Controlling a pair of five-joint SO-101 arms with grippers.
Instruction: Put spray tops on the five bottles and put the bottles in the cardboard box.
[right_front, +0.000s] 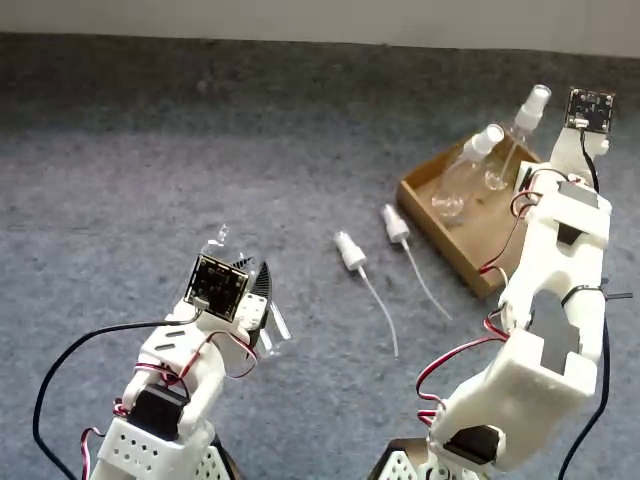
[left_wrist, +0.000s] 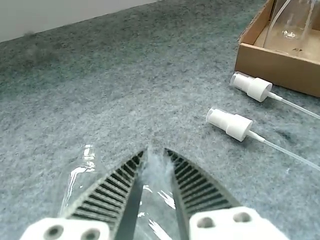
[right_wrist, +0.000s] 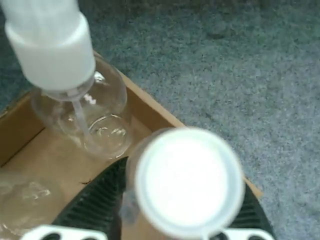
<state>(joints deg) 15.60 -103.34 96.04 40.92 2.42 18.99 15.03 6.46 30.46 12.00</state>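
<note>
Black left gripper (left_wrist: 154, 155): ribbed fingers clenched on a clear bottle (left_wrist: 159, 197) that has no top, low over the carpet.
Second bare bottle (left_wrist: 80, 172): lies on the carpet just beside the left gripper, its open neck pointing away from the arm.
Spray tops: two loose ones lie on the carpet between the arms, side by side but apart. The nearer spray top (right_front: 350, 250) is closer to the left gripper. The farther spray top (right_front: 396, 222) is just beside the cardboard box. Each trails a thin tube.
Right gripper (right_wrist: 185, 190): grasping a capped bottle (right_wrist: 186, 182), held upright over the cardboard box (right_front: 440, 228), near its corner.
Cardboard box: sits by the right arm and holds two other capped bottles (right_front: 468, 170), which stand upright.
Carpet (right_front: 200, 130): grey.
</note>
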